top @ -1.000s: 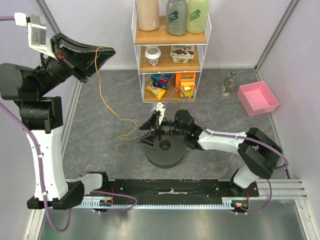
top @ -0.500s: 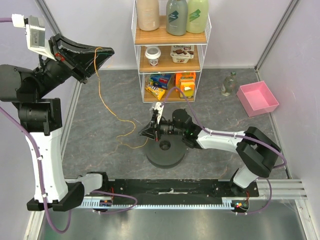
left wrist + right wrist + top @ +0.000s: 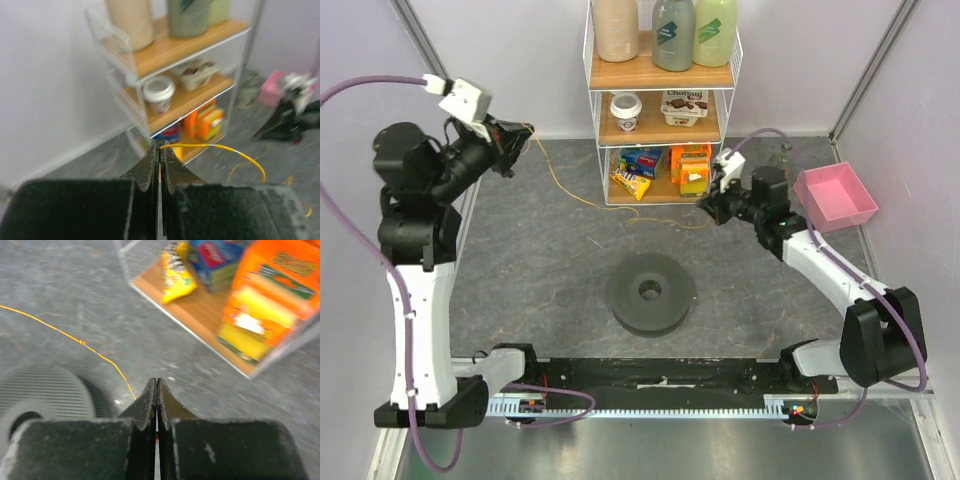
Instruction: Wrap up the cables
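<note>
- Top external: left gripper [image 3: 515,140], ten o'clock, clamped on thin yellow-orange wire [image 3: 200,145].
- Wire runs slack over grey worktop [image 3: 540,260], twelve o'clock of dark grey round spool [image 3: 650,293].
- Right gripper [image 3: 712,208], two o'clock, pinches it too; tension it before looping.

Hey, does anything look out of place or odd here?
The thin yellow wire isn't on the dark spool, which looks bare. It trails slack across the floor before the shelf, pinched by the left gripper and the right gripper.

Grey floor [image 3: 540,260]; white wire shelf [image 3: 663,75]
</note>
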Action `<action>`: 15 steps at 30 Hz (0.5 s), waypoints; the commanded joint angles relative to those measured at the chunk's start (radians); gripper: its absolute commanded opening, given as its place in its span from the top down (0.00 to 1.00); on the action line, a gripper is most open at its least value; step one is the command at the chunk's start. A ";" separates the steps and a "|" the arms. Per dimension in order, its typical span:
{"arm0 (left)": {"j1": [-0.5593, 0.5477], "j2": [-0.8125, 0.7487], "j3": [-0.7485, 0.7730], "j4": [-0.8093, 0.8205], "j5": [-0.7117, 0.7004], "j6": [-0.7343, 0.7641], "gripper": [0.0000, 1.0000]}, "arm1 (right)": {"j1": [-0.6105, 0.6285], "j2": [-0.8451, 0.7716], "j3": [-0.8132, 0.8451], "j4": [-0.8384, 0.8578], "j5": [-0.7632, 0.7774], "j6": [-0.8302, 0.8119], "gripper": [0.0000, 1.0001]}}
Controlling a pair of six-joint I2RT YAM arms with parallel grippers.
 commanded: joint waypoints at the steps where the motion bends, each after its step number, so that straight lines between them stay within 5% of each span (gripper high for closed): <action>1: 0.005 0.014 -0.123 -0.068 -0.241 0.302 0.98 | -0.169 -0.035 0.066 -0.151 0.007 -0.147 1.00; 9: 0.005 0.080 -0.318 -0.035 -0.441 0.427 0.98 | -0.415 -0.012 0.066 -0.219 -0.012 -0.306 1.00; 15: 0.005 0.130 -0.420 -0.010 -0.438 0.392 0.98 | -0.536 0.041 0.048 -0.230 0.001 -0.415 1.00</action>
